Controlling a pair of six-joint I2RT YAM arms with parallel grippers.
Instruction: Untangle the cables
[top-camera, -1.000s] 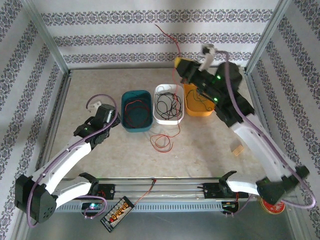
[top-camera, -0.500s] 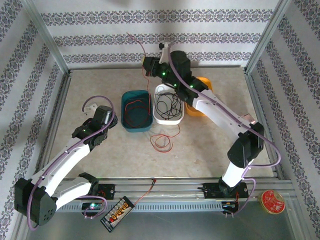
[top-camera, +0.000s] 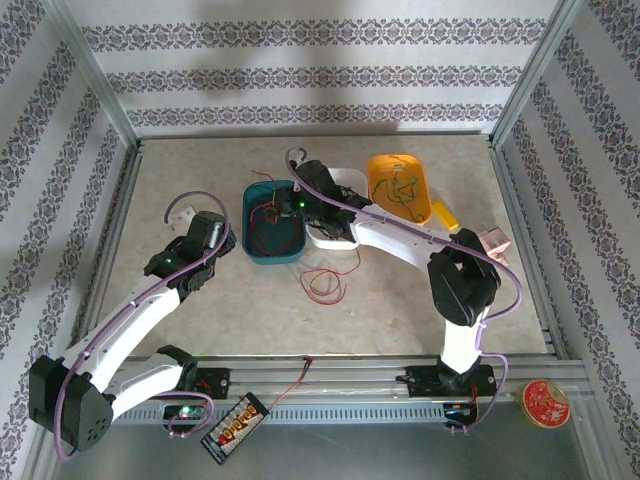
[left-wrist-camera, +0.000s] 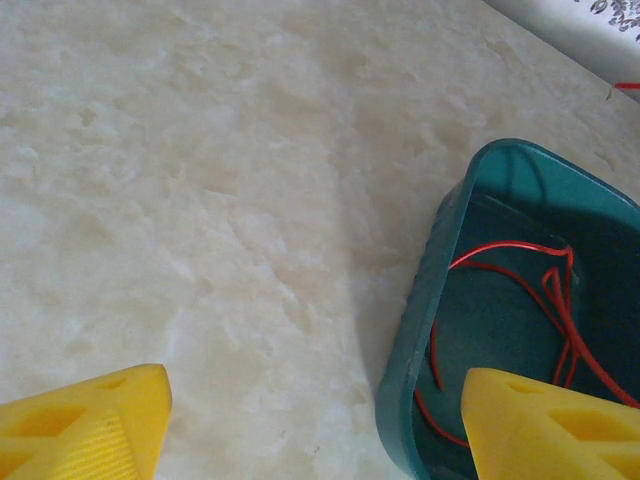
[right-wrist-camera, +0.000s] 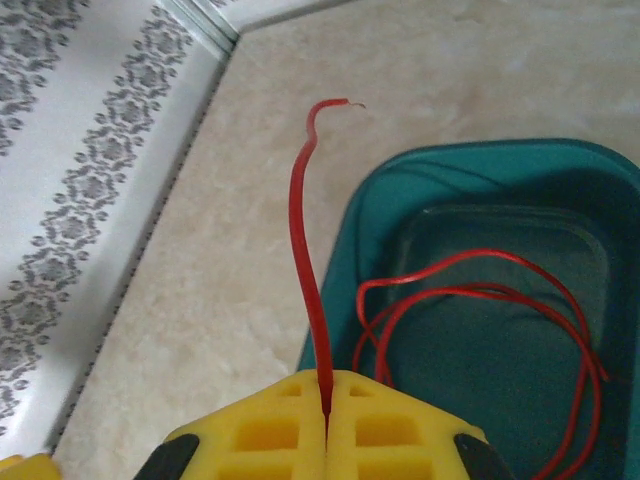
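**Top view.** The right arm reaches left across the white tray (top-camera: 348, 178) to the teal tray (top-camera: 270, 256). The orange tray (top-camera: 383, 168), the rightmost of the three, holds dark and green cables (top-camera: 405, 190). A loose red loop (top-camera: 322, 283) lies on the table (top-camera: 400, 300) just on the near side of the white tray. The finger positions cannot be read at this scale.

**Right wrist view.** The right gripper (right-wrist-camera: 327, 388) has its yellow fingers pressed together, clamped on one red cable (right-wrist-camera: 303, 220). The cable rises from the seam between the fingers, and its free end stands over the table outside the teal tray's rim. Further red cables (right-wrist-camera: 480, 290) lie coiled inside that tray.

**Left wrist view.** The left gripper (left-wrist-camera: 310, 430) is spread wide with nothing between its fingers. It sits above bare table just left of the teal tray.
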